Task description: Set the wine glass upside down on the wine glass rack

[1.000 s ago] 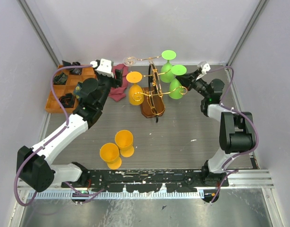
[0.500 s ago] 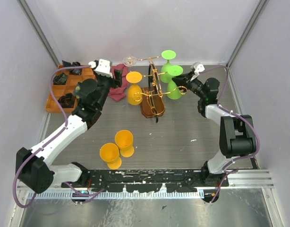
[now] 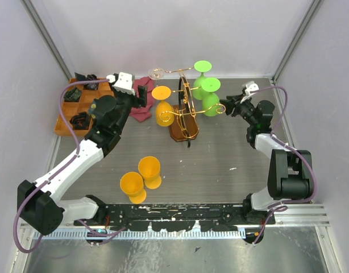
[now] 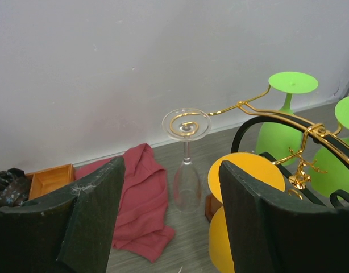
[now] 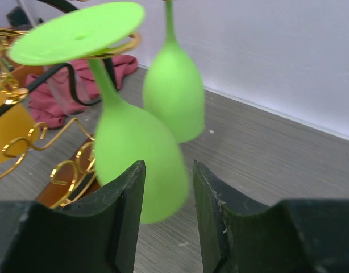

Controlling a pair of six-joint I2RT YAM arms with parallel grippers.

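Overhead, the wine glass rack (image 3: 183, 128) stands mid-table toward the rear, and a green wine glass (image 3: 211, 104) hangs bowl-down on its right side. The right gripper (image 3: 227, 108) sits just beside that glass; the left gripper (image 3: 141, 95) is near a red cloth (image 3: 141, 109). Left wrist view: jaws spread wide and holding nothing, with a clear glass (image 4: 186, 123) hanging from a gold arm beyond. Right wrist view: jaws parted and released, green wine glass just ahead, not gripped.

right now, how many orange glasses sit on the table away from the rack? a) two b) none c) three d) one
a, an orange glass and a second orange glass sit together on the table, in front of the wine glass rack
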